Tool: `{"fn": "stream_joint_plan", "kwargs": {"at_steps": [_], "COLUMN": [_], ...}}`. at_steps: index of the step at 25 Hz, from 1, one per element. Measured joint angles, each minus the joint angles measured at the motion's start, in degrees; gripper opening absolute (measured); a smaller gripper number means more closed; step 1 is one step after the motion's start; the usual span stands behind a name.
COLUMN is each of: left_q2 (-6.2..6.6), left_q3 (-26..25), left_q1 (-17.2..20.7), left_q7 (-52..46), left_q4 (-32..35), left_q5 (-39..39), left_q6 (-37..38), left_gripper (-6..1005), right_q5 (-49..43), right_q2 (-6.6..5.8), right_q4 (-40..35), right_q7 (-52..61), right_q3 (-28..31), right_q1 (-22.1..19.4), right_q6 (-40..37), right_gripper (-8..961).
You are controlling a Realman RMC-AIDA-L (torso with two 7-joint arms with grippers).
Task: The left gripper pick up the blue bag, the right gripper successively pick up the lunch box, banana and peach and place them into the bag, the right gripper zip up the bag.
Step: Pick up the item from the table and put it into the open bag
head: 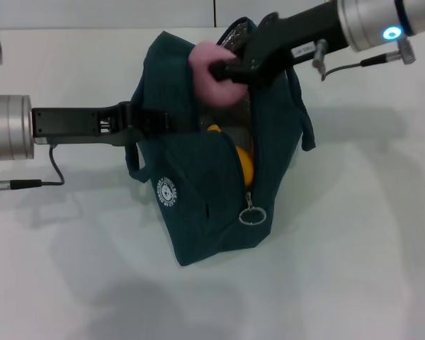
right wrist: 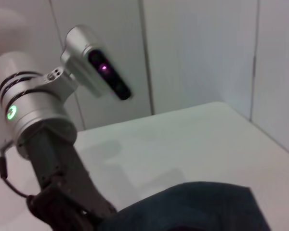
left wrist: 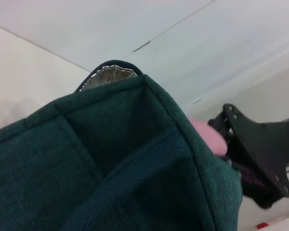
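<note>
Right end effector [head: 223, 69] clamped on peach [head: 211, 71]: lower through opening; left end effector [head: 143, 120] gripping blue bag [head: 198, 205].

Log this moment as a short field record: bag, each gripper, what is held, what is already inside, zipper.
bag: blue bag upright on the white table, mouth open
left gripper: shut on the bag's side, holding it
right gripper: at the bag's mouth, shut on the pink peach
peach: at the opening, not yet released
inside: yellow banana shows through the gap; lunch box not visible
zipper: unzipped, ring pull hanging at the low end
</note>
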Motion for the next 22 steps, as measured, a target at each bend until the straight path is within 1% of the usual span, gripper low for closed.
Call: {"fn": "stream_joint_plan", "kwargs": {"at_steps": [1,3,8,14,22], "left_q2": [-0.03,-0.02,-0.02,-0.01,-0.01], "left_q3": [-0.01,-0.03,-0.12,-0.12,-0.02], "left_q1": [-0.01,-0.02,0.33,0.60,0.59], "left_q7": [0.07,0.08,0.21,0.63,1.07], "left_q4": [0.00,0.00,0.00,-0.60,-0.73], "left_q5": [-0.02,-0.03,-0.09,-0.10,0.03], "left_q6": [-0.05,-0.06,-0.10,-0.10,-0.10], "left_gripper": [57,57,57,56,56], "right_q5": [0.22,0.70,0.81,0.83,0.60], "right_q2": [0.11,0.16,0.14,-0.23,-0.37], "right_q4": [0.48,0.96,0.73,0.29,-1.06], "right_q7": [-0.15,-0.19,0.65,1.35,1.49], "right_q3": [-1.75,-2.93,-2.86,-2.74,-2.69], "right_q1": [0.37,0.55,-0.11,-0.34,0.17], "right_q6": [0.40,0.46,0.70,-0.04,-1.71], "right_gripper": [38,35,61,253,591]}}
